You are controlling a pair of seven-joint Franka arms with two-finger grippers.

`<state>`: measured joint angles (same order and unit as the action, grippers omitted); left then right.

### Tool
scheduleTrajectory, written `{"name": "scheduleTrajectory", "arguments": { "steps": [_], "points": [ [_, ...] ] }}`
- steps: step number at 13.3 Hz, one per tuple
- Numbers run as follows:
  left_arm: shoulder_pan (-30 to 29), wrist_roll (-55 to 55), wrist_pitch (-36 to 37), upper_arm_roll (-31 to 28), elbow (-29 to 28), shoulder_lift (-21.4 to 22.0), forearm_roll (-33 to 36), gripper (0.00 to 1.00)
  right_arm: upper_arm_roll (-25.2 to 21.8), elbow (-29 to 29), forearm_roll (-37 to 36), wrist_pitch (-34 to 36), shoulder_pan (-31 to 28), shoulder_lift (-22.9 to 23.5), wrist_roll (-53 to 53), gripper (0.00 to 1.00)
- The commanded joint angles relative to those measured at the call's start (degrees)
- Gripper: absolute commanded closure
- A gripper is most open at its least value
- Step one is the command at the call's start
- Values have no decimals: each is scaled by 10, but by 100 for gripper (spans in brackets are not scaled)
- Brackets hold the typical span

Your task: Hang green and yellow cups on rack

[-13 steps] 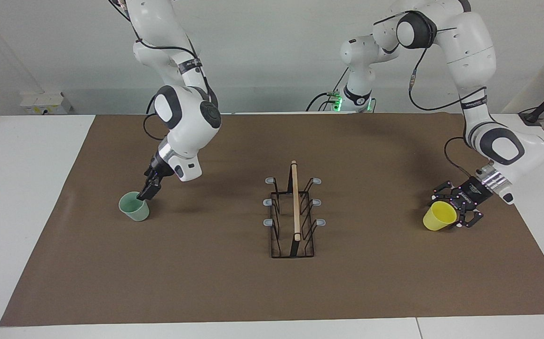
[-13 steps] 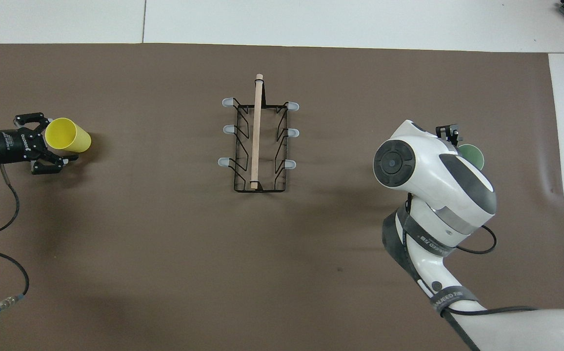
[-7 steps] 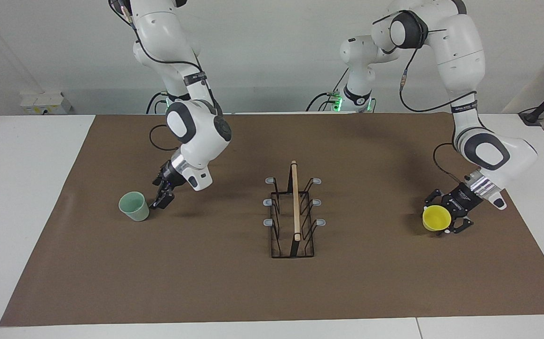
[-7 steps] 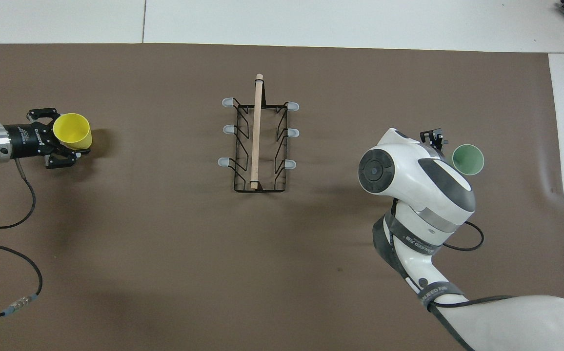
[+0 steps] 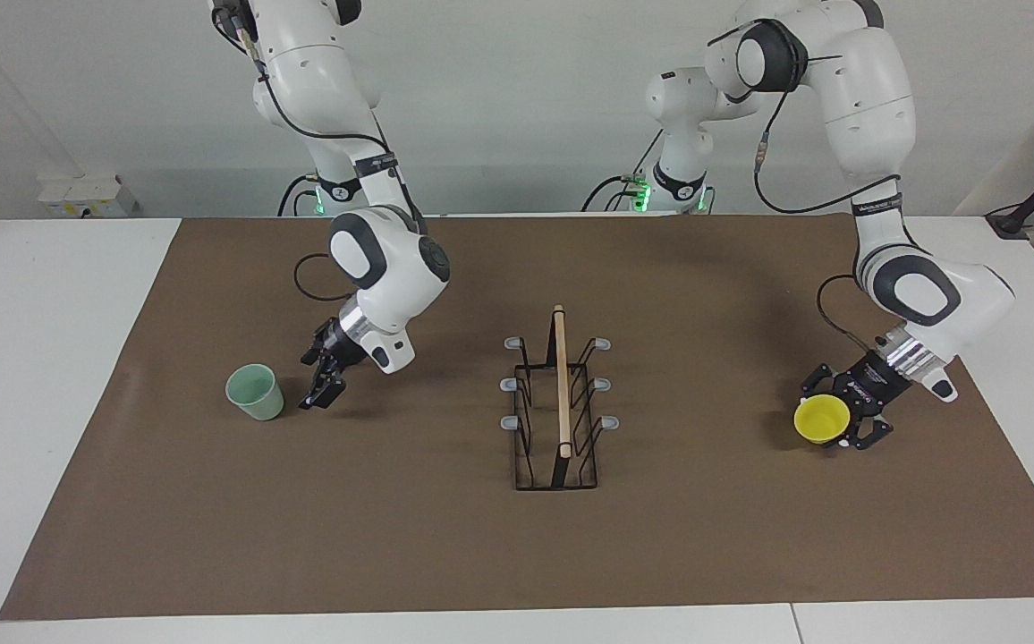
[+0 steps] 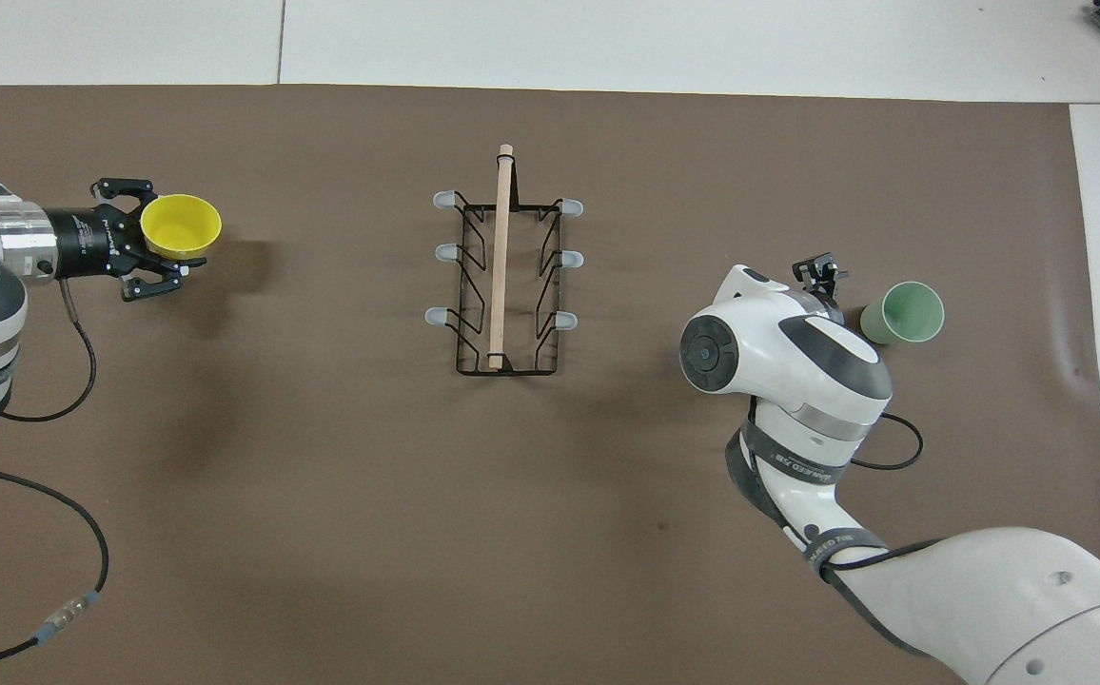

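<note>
With the rack [image 5: 558, 402] as the landmark at the middle of the brown mat [image 5: 445, 537] on the worktop [image 5: 52, 295], the work splits to its two ends. At the left arm's end, the left gripper [image 5: 842, 417] has its fingers closed around the yellow cup [image 5: 820, 419], which appears to be lifted just clear of the mat with its mouth tipped toward the facing camera. To do this step well, I judge the cup should be carried toward the rack, turned mouth-down, and lowered so one grey-tipped prong [image 5: 610, 422] on that side enters the mouth squarely; coming in low or skewed could nudge the light wire stand. At the right arm's end, the green cup [image 5: 255, 392] stands upright on the mat, and the right gripper [image 5: 321, 394] hangs low just beside it on the rack's side, apart from the cup wall and holding nothing; whether its fingers are spread or closed I cannot tell. That gripper would need to straddle the rim or wall before it closes. All six prongs are bare
</note>
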<state>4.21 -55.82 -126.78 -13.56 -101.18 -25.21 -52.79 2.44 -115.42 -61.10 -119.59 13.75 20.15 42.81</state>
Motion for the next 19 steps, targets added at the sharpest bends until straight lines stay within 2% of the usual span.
{"name": "scheduleTrajectory", "arguments": {
  "steps": [1, 4, 8, 10, 14, 18, 19],
  "points": [
    [17, -3, -5, -9, -19, 54, 49, 100, 4, -29, -38, -34, -25, -6, -9, 0],
    [47, -11, -6, -9, -22, 106, 154, 100, 4, -39, -65, -50, -41, -6, -10, 0],
    [85, -103, 7, -9, -22, 154, 291, 100, 4, -55, -106, -68, -59, -9, -9, 0],
    [126, -190, 22, -9, -21, 161, 422, 100, 4, -57, -118, -68, -60, -6, -10, 0],
    [226, -384, 23, -9, -24, 162, 630, 100, 4, -65, -126, -69, -68, -6, -19, 0],
    [319, -547, 46, -8, -73, 194, 871, 100, 4, -74, -145, -75, -76, -8, -19, 0],
    [342, -557, 56, -8, -88, 205, 919, 100, 4, -74, -148, -75, -80, -8, -19, 0]
  ]
}}
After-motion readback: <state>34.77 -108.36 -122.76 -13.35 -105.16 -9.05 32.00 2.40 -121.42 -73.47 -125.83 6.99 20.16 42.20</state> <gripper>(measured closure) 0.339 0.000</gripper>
